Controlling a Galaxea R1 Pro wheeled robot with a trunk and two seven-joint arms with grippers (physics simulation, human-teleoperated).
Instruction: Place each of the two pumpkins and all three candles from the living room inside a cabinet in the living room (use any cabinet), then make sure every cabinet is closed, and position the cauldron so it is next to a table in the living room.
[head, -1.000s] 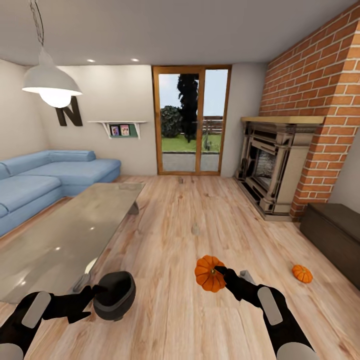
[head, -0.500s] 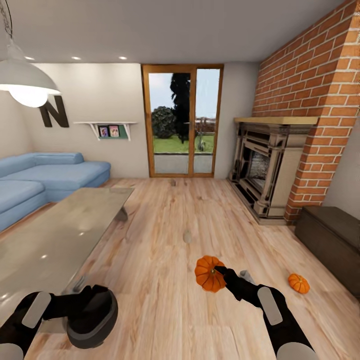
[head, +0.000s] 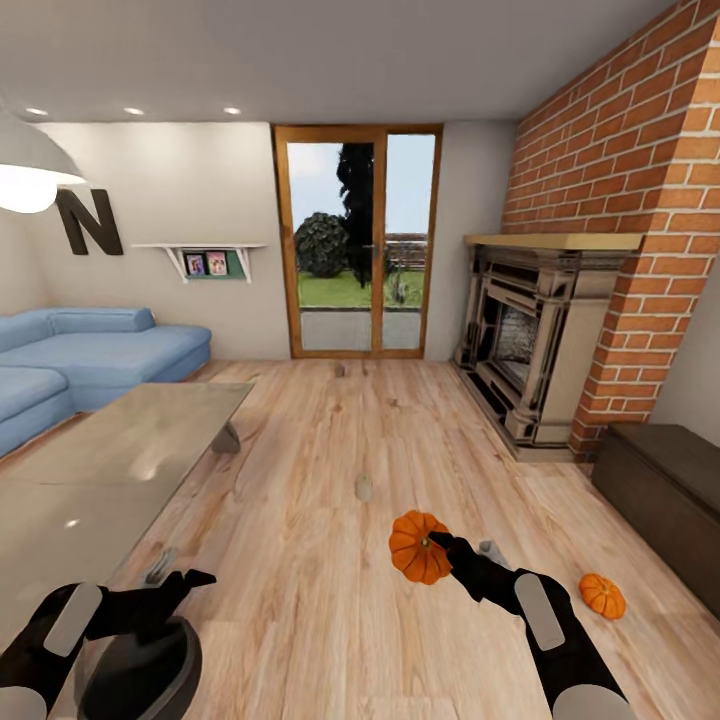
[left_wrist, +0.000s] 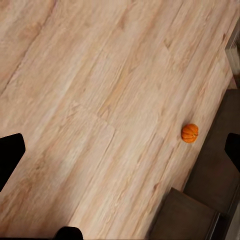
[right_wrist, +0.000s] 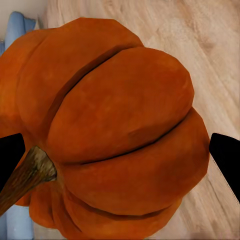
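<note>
My right gripper (head: 441, 545) is shut on an orange ribbed pumpkin (head: 417, 547), held above the wooden floor; in the right wrist view the pumpkin (right_wrist: 115, 135) sits between both fingers. A second pumpkin (head: 602, 595) lies on the floor near the dark-brown cabinet (head: 665, 490), and it shows in the left wrist view as pumpkin (left_wrist: 189, 133) beside the cabinet (left_wrist: 210, 175). One small tan candle (head: 364, 488) stands mid-floor and another candle (head: 341, 370) stands near the glass door. The dark cauldron (head: 140, 670) sits on the floor under my open left gripper (head: 188, 588).
A glass coffee table (head: 120, 470) stretches along the left, with a blue sofa (head: 90, 350) behind it. A grey fireplace (head: 530, 340) stands against the brick wall on the right. The glass door (head: 355, 250) is at the far end.
The camera has turned right, so table, sofa and cauldron slid left and down in the picture. The cauldron has dropped away from my left gripper's fingers. The right gripper keeps its pumpkin.
</note>
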